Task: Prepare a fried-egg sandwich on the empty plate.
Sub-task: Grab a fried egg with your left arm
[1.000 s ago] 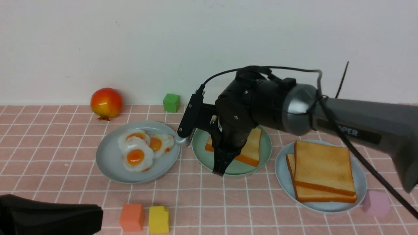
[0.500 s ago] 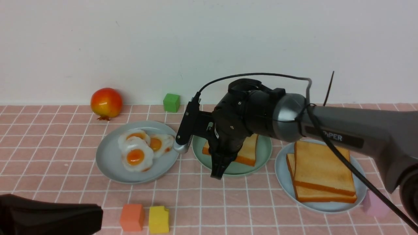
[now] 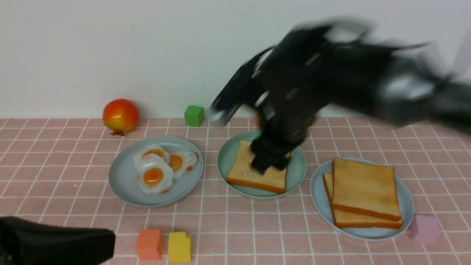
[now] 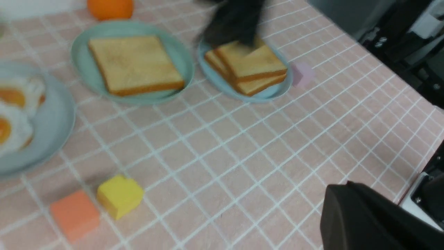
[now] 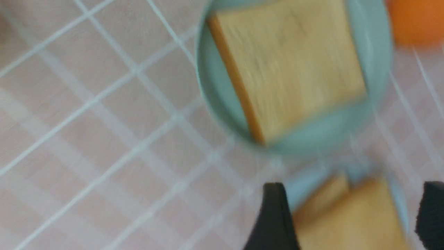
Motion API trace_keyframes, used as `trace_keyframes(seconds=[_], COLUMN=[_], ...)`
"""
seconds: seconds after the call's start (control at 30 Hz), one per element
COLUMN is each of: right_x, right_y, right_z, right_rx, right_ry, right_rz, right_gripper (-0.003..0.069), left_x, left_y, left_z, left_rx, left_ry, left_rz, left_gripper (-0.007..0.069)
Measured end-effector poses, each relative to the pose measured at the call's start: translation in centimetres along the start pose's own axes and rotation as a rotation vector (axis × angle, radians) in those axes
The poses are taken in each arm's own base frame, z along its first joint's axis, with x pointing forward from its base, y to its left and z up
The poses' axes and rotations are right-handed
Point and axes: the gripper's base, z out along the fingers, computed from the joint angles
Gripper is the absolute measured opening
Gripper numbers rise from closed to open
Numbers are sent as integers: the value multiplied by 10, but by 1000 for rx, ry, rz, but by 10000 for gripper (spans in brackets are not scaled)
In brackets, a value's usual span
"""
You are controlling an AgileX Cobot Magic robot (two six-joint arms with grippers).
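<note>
Your right gripper [image 3: 270, 162] shows as a dark blur over the far right part of the round, shallow-rimmed mint-green plastic plate [image 3: 222, 162], which sits mid-table; in the right wrist view its two black fingers [image 5: 274, 215] stand wide apart with nothing clamped between them, so treat it as open and empty. One square golden-brown toast slice with an orange crust [image 3: 250, 171] lies flat on that plate, its near edge close to the near rim; the gripper covers the slice's far right corner in the front view, and you cannot tell whether it touches the bread.

The three white fried eggs with orange yolks [image 3: 154, 169] lie overlapping on the pale blue-grey plate on the left [image 3: 121, 180]; a second pale blue-grey plate on the right [image 3: 316, 191] holds two stacked toast slices [image 3: 364, 187], the upper one skewed over the lower.

Far left by the wall you have a red-orange round fruit [image 3: 120, 116], and a small green cube [image 3: 194, 115] to its right; near you an orange cube [image 3: 149, 244] and a yellow cube [image 3: 179, 246] sit just beside each other; a pale pink cube [image 3: 424, 229] sits just beside the right plate's near rim.

Your left gripper [image 3: 103, 246] hangs high above the table at the near left, closed, well apart from all three plates.
</note>
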Motion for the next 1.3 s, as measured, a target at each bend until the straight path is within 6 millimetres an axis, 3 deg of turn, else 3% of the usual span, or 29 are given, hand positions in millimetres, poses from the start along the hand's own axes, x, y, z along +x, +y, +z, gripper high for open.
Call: trace_keyframes(seconds=[0.13,0.2,0.33,0.37,0.4,0.57,0.77,1.07,1.17,1.3], right_x=[44,56,108,111,130,175,202,221,224,224], right_y=[4,7,21,21,24,32,39,43,44,45], right_z=[-71,-86,-118,-119,-126,-132,-129,-142,-146,-146], right_rx=[-132,-177,-282,-282,-290,-289,-290,-319,-336,-340], right_ry=[-69,-90,-132,-133,-140,-140,-133,-252,-274,-279], right_rz=[157,176,236,244,266,336,365,392,398,399], right_gripper=[327,258,22,10,-3,8,13,15,18,19], left_x=[-21,-26,-34,-33,-32,-34,-46,-65,-77,-86], left_y=[15,21,52,55,63,73,85,164,202,236], left_z=[25,34,83,87,101,138,164,202,210,221], left_rx=[-81,-97,-169,-175,-196,-239,-359,-502,-451,-335], left_ry=[186,220,313,323,332,363,416,556,566,584], left_rz=[-38,-44,-89,-94,-101,-72,-44,-171,-175,-168], left_gripper=[13,13,13,13,13,13,13,13,13,13])
